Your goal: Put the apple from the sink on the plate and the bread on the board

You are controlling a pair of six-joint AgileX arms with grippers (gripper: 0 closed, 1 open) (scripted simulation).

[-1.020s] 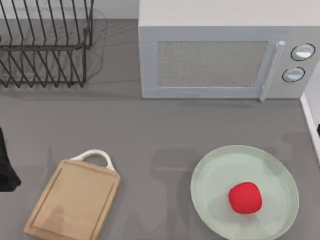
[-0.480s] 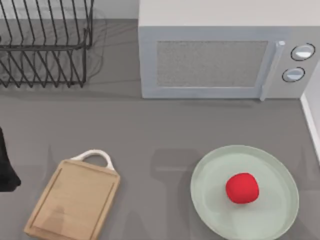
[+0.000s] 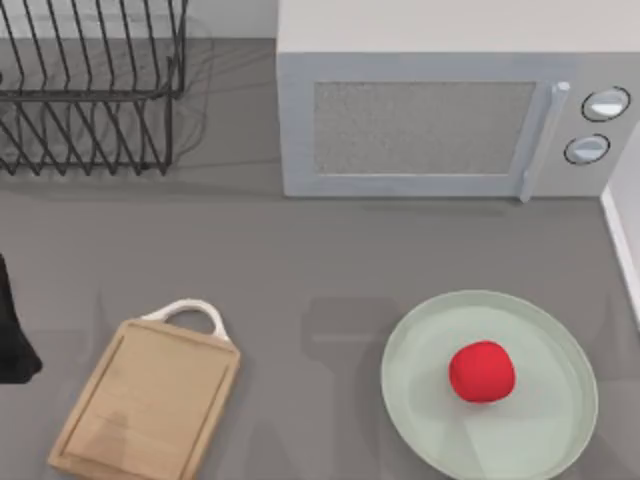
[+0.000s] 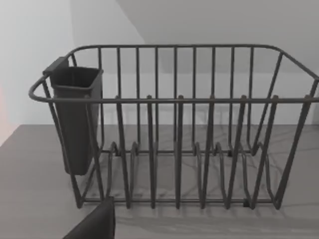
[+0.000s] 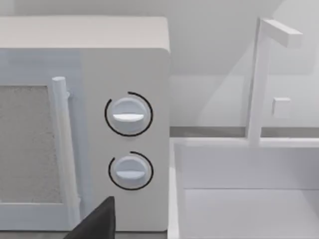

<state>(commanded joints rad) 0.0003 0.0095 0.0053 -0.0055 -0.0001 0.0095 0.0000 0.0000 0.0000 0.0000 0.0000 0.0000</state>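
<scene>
Apple (image 3: 482, 372) rolled slightly toward plate's far rim; plate cropped; pincer states: cannot tell.

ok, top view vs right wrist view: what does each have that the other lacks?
Top view alone: the apple resting on the plate, the board lying bare at the lower left, and the dish rack at the upper left. Right wrist view alone: the white sink with its tap beside the microwave. Both share: the microwave, with its two knobs and door handle.
</scene>
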